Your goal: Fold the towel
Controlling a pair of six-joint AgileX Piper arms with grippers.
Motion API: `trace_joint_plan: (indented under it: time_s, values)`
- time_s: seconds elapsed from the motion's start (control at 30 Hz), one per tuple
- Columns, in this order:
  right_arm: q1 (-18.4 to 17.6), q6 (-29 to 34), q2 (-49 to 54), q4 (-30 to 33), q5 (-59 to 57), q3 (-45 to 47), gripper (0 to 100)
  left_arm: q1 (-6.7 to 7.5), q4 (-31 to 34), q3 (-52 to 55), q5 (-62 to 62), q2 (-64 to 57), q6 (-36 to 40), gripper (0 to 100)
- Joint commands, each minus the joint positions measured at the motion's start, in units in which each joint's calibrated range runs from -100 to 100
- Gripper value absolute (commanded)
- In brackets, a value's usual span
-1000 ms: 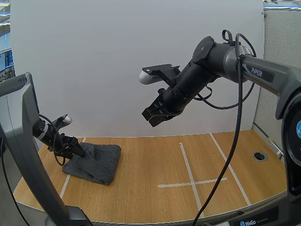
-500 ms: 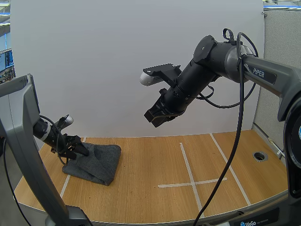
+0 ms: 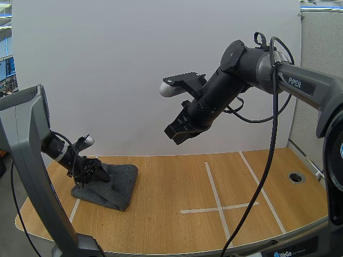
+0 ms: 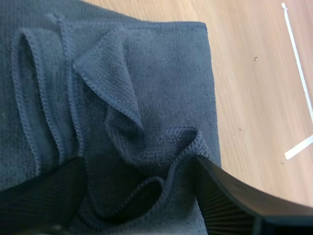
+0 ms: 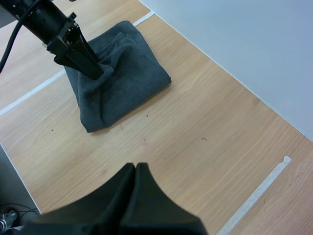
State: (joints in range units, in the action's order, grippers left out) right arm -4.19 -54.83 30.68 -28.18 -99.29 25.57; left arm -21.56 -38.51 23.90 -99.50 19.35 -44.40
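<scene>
A dark grey towel (image 3: 117,187) lies folded and rumpled at the left of the wooden table. My left gripper (image 3: 99,174) is down on the towel's left part, tips pressed into the cloth. In the left wrist view its fingers (image 4: 230,196) stand apart over the towel (image 4: 161,73), and a ruffled fold lies between them; the left gripper (image 4: 139,164) is open. My right gripper (image 3: 179,135) hangs shut high above the table's middle, holding nothing. The right wrist view looks past the shut right gripper (image 5: 135,166) down at the towel (image 5: 134,73) and the left gripper (image 5: 94,69).
White tape lines (image 3: 217,206) cross on the table's right half, and another tape line (image 3: 74,210) runs beside the towel's left side. A round hole (image 3: 296,177) sits near the table's right edge. A white wall stands behind the table.
My left gripper has moved right from the towel's left edge onto the cloth, and its fingers have stayed open. The right arm has hardly moved.
</scene>
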Motion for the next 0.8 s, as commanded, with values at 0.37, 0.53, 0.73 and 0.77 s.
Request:
trace_joint_plan:
  time_s: [0.37,0.53,0.73,0.77]
  values:
    - [0.2,-0.1,1.0,0.6,-0.7,0.3,0,-1.98,1.6,-4.1,-0.5,2.3,0.3,100]
    - [0.2,-0.1,1.0,0.7,-0.7,0.3,0,-1.92,0.6,-4.1,-0.5,5.0,-0.2,100]
    - [0.2,-0.1,1.0,0.7,-0.7,0.3,0,-1.25,-2.0,-4.1,-0.5,7.3,-0.8,100]
    - [0.2,-0.2,1.0,0.7,-0.7,0.3,0,-0.99,-2.4,-4.1,-0.5,7.5,-0.8,100]
